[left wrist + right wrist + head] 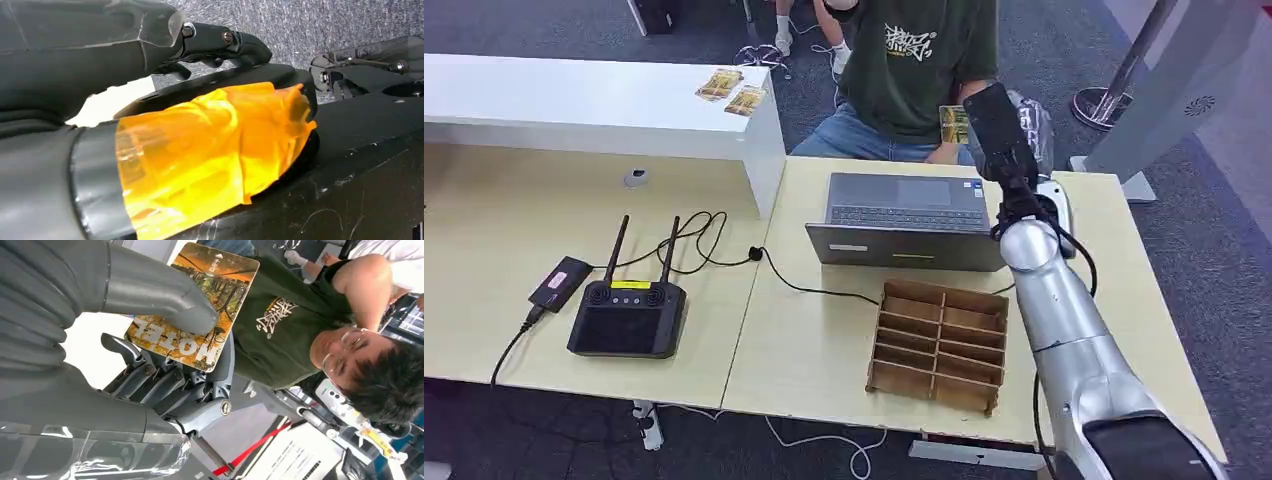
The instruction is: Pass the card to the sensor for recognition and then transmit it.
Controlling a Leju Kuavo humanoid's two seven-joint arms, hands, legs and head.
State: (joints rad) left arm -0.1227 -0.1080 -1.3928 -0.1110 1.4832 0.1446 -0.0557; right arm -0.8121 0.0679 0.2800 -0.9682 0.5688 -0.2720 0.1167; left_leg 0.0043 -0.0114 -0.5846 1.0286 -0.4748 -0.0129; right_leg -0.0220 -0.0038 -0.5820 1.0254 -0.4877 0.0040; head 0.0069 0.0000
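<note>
- The right hand (165,365) holds a thin rectangular hotel key card printed with orange autumn trees (192,305): the thick grey thumb presses on its printed face and the dark fingers (150,380) back it from behind, so the fingers are clamped on the card.
- Seen from the head, the same card (953,123) sits at the fingers' tip, raised beyond the far edge of the pale wooden worktop (824,350).
- Just past the card is a seated person in a dark green printed T-shirt (924,60), facing the fingers.
- The silver right arm (1064,320) reaches forward and upward, nearly straight, passing beside an open grey laptop (904,215).
- Nearer the robot than the fingers stands a brown wooden rack of small compartments (939,345); well off to their left lie a black box with two upright aerials (629,315) and two more printed cards on a white raised counter (734,92).
- Judgement: this looks like the handing-over step. The next move calls for holding the card steady until the person takes it, then loosening the thumb.
- The left hand (150,60) hangs low, over grey carpet; its fingers are open.
</note>
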